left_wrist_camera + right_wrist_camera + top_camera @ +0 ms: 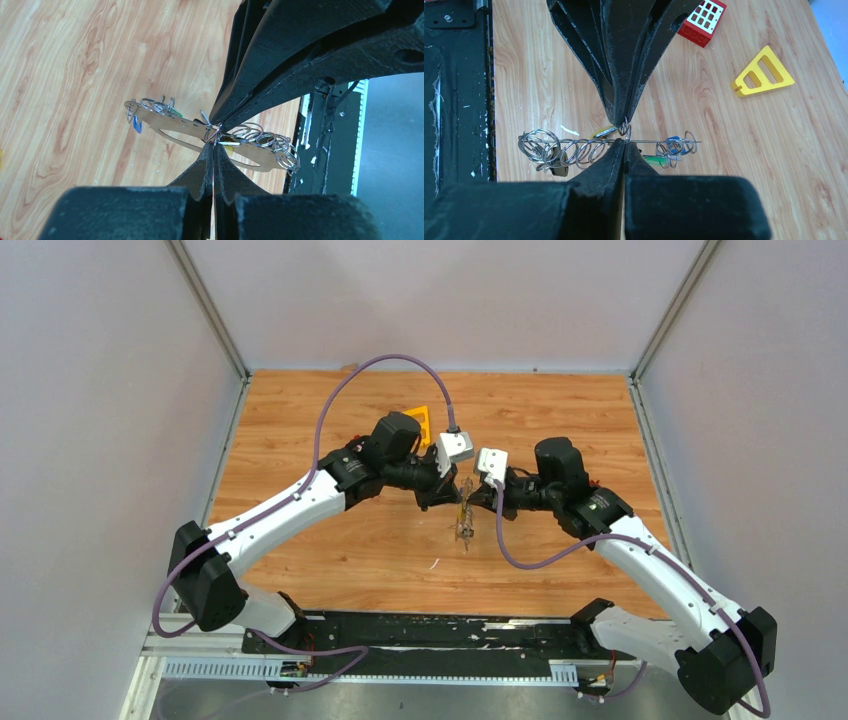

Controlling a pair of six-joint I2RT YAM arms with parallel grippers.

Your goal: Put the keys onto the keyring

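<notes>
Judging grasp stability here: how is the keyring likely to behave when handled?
The keyring looks like rigid metal, probably keeping its shape. Small rings threaded on it likely slide and swing. Thin and smooth, it may pivot when pinched.

No readable writing anywhere in this scene.
Looking on, I can make out no words, brand marks or numbers. The red toy brick with a white grid face (702, 19), the yellow triangular plastic frame (785, 77) and the pale grey box on the left wrist (455, 448) show no legible lettering.
</notes>
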